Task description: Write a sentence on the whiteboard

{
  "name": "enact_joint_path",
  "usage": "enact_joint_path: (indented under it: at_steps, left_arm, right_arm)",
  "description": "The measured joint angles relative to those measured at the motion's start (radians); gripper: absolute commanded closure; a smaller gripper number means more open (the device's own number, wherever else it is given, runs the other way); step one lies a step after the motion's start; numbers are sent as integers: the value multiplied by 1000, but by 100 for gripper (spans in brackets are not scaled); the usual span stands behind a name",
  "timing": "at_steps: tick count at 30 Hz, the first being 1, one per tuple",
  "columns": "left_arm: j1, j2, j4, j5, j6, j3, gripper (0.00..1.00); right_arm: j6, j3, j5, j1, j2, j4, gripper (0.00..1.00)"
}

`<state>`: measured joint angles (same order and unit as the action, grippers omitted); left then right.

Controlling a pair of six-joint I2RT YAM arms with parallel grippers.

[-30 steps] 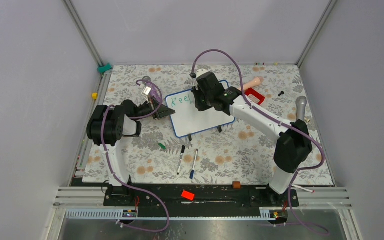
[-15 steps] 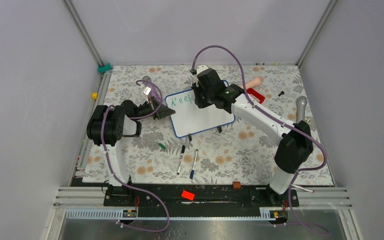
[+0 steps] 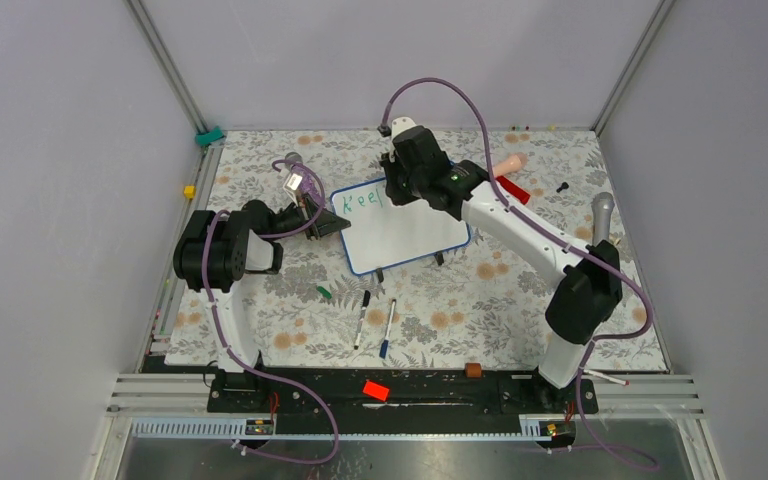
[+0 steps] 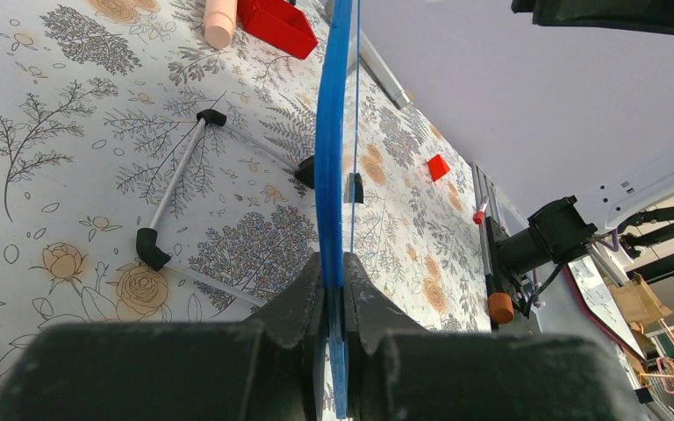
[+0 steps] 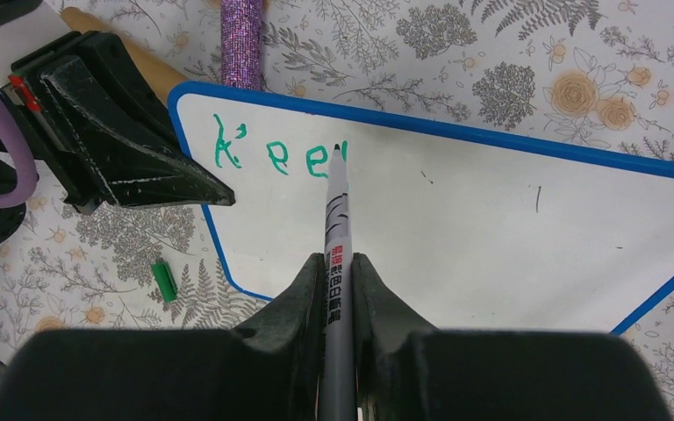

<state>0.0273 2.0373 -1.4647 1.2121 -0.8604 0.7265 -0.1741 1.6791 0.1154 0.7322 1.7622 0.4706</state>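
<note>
Pens (image 3: pixel 388 328) and green cap (image 3: pixel 324 292) lie just before the whiteboard (image 3: pixel 405 240).

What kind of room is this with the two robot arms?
Probably a robot lab's test booth, not a home: plain grey walls on metal posts box in a flowery tablecloth, and the left arm and right arm are bolted to a black rail, trailing purple cables.

Soft, diffuse light is filling all three views evenly.
I am seeing only faint shadows; my left fingers (image 4: pixel 294 307) and right fingers (image 5: pixel 298 307) are looming dark and blurred, the whiteboard (image 5: pixel 456 237) rendering sharp.
</note>
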Motion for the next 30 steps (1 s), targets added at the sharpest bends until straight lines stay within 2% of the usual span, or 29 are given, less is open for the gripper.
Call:
enact_joint_path:
  at_steps: [30]
  left_arm:
    - [0,0,2,-2,0,0,100]
  right_arm:
    - [5,21,41,0,56,18,100]
